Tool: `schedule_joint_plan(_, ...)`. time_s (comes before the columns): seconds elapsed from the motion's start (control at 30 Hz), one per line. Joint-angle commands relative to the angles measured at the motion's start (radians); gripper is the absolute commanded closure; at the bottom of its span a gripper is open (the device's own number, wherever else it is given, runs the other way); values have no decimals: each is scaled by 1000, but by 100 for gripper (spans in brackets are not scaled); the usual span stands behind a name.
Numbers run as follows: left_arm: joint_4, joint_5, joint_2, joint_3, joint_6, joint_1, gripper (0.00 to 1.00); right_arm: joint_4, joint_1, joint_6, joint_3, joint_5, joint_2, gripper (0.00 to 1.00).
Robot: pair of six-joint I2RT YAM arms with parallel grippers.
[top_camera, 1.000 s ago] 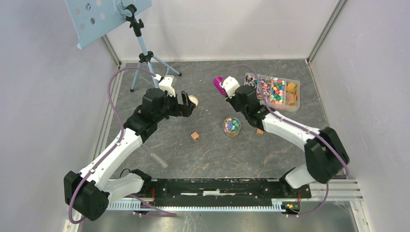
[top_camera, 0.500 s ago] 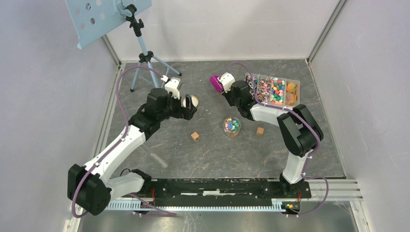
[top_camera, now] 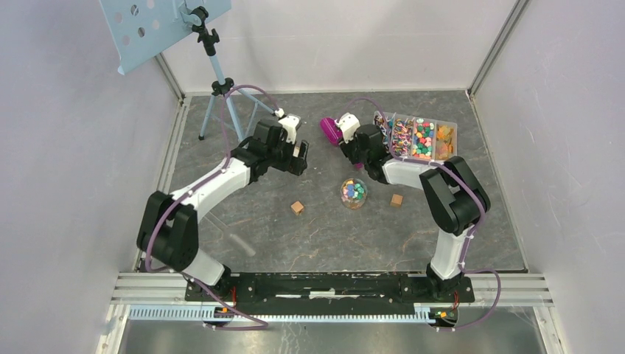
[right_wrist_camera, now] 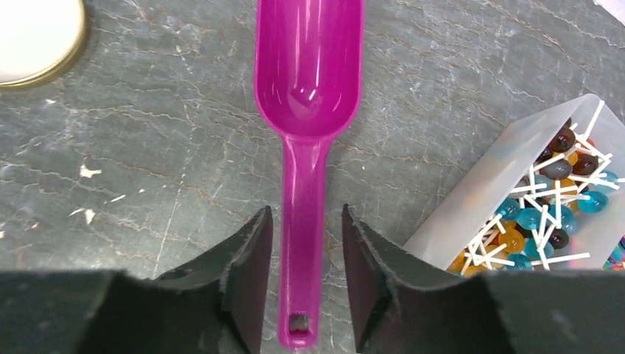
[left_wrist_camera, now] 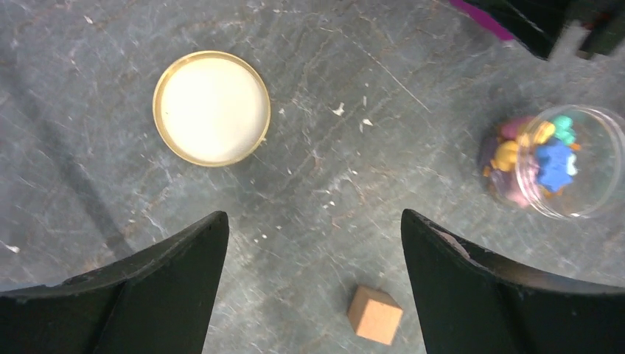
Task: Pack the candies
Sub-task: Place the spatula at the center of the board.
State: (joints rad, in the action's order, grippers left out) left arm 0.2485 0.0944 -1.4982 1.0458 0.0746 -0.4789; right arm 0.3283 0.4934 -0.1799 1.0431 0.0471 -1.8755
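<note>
The right end effector (right_wrist_camera: 306, 214) is partly open around the handle of the magenta plastic scoop (right_wrist_camera: 308, 66). The scoop's bowl is empty and points away over the dark grey stone-look worktop (top_camera: 332, 236). Just beside it sits the clear plastic compartment tray (top_camera: 455, 144), where most of the small multicoloured candies (top_camera: 421, 139) lie sorted; the nearest section holds lollipops on white sticks (right_wrist_camera: 545, 214). More sweets fill the bottom of a small clear round jar (left_wrist_camera: 597, 184), which stands open near the middle of the worktop. The left end effector (left_wrist_camera: 313, 221) is spread wide and holds nothing, with bare worktop between its fingers. A round cream lid with a gold rim (left_wrist_camera: 211, 108) lies flat just beyond it. Two small brown wooden cubes (top_camera: 297, 208) rest either side of the jar, apart from it.
</note>
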Motion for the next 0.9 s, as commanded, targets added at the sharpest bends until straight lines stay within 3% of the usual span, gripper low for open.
schedule_joint_plan(0.0,13,-77,-97,124,-145,3,9,14,-16,15,-5,-34,100,52)
schedule_joint_plan(0.17,28,-91,-197,194,-199,3,15,-79,-40,50,-23,-44,252,42)
schedule_joint_plan(0.37,32,-124,-297,231,-230,5,18,-171,-48,71,-108,-81,528,3)
schedule_joint_plan(0.5,60,-134,-357,255,-256,6,16,-218,-48,85,-171,-78,708,2)
schedule_joint_plan(0.67,43,-99,-404,278,-283,11,22,-218,-48,110,-264,-132,892,2)
schedule_joint_plan(0.87,63,-60,-474,338,-324,11,40,-222,-48,142,-306,-110,990,2)
